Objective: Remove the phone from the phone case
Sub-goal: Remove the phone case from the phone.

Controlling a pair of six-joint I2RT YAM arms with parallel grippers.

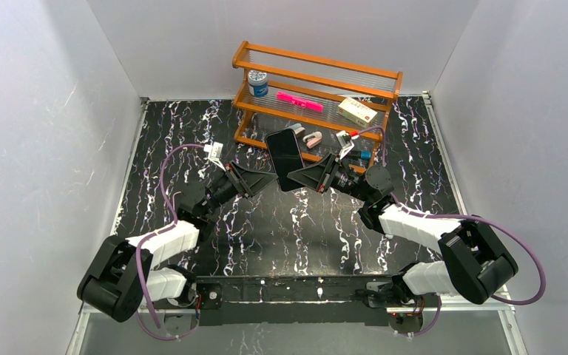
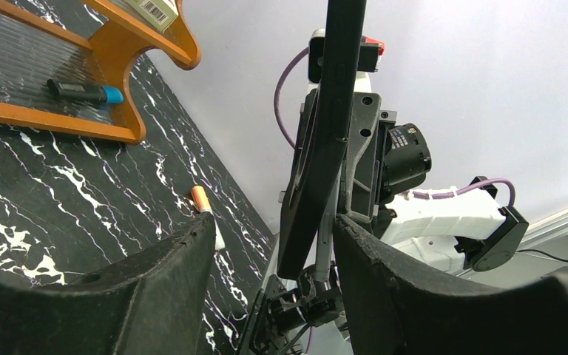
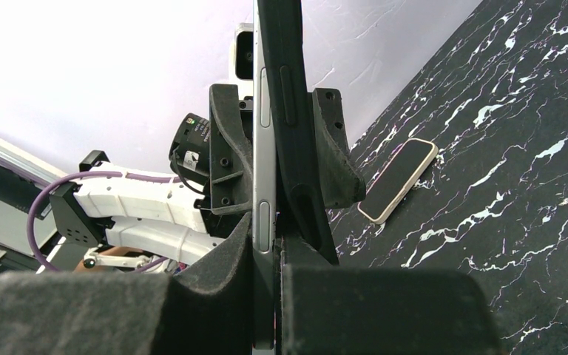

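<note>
Where the two arms meet: phone in its phone case, held clear of the table at the centre of the overhead frame, with a dark broad face toward that camera.
Right gripper: clamped on the lower end of the phone. In its own view both pads sit hard against it with no gap.
Left gripper: jaws spread, straddling the same end from the opposite side. Table shows between one finger and the handset, so it is judged not to be clamping.
Case fit: in the right wrist view the black case stands beside the silver phone edge and appears to angle off it lower down. Judged partly lifted, not free.
Handling: handset judged stiff, smooth-sided, and breakable if dropped. Case judged flexible at its lip.
Hold advised: handset by its flat faces; case by a corner lip, peeled away.
Surface: black marble-pattern table, judged hard. A second phone lies flat on it, mid-right of the right wrist frame.
Far end: wooden rack, upper centre of the overhead frame, carrying a pale-lidded blue jar, a pink item and a small box.
Room: plain white walls on three sides.
</note>
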